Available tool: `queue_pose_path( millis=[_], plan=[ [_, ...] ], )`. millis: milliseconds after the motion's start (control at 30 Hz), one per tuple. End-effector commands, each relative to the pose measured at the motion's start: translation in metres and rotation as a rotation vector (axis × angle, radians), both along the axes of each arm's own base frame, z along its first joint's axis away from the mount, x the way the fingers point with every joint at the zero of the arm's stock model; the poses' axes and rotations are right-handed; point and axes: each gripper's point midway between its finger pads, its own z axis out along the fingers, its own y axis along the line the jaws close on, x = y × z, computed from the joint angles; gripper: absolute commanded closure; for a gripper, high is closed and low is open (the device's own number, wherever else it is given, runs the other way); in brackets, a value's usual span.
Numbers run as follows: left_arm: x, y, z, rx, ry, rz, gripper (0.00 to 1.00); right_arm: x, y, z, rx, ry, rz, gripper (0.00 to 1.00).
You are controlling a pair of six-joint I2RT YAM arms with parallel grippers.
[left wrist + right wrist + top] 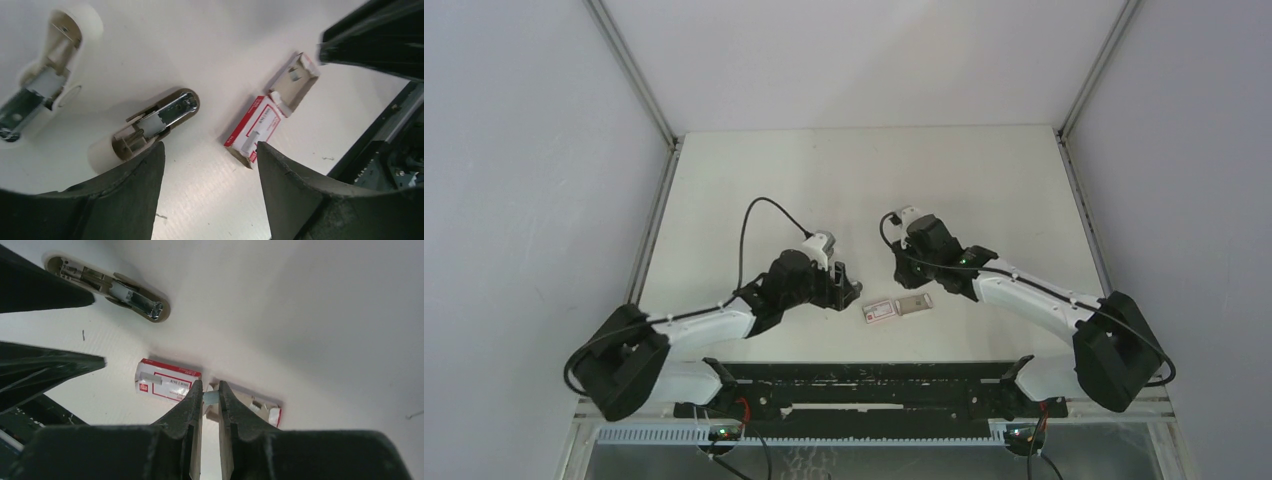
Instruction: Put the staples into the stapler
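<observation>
- right gripper: fingers filled the bottom of the right wrist view, jaws almost together, clamped on the staples just over the box tray.
- table: white; a wide stretch of bare surface ran from the grippers to the back wall. side walls stood well apart from both arms. black rail ran along the near edge, near the box.
- left gripper: jaws wide apart, table showing between the fingers; low over the table, just left of the box in the top view.
- box: red-and-white sleeve lay flat on the table between the two grippers, tan tray slid out on the right-arm side and touching it. short grey strip lay on the sleeve.
- stapler: small, opened, lying on the table beside the sleeve but apart from it. tan inner face up, bright metal channel exposed, rounded white end near one left finger; contact there, can't tell. a second white part with a metal channel sat at the upper left of the left wrist view; join between the two not visible.
- staples: short pale silvery-grey bit, only the end showing between the fingertips; length hidden.
</observation>
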Motion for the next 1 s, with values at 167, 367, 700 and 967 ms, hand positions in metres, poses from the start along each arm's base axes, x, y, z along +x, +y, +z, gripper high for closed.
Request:
queue_pose_path(
  millis=[167,367,700,967],
  plan=[
    [-0.005,0.039,0.053,0.054,-0.141,0.062,0.26,0.027,0.055,0.022,0.037,-0.213,0.285,0.88],
    [0.012,0.062,0.049,0.040,-0.118,0.175,0.30,0.025,0.081,0.017,0.045,-0.248,0.412,0.88],
    [0.023,0.056,0.035,-0.102,-0.028,0.160,0.37,0.019,0.103,0.010,0.064,-0.239,0.493,0.88],
    [0.036,0.047,0.023,-0.092,0.018,0.133,0.44,0.012,0.104,0.004,0.063,-0.224,0.505,0.88]
  ],
)
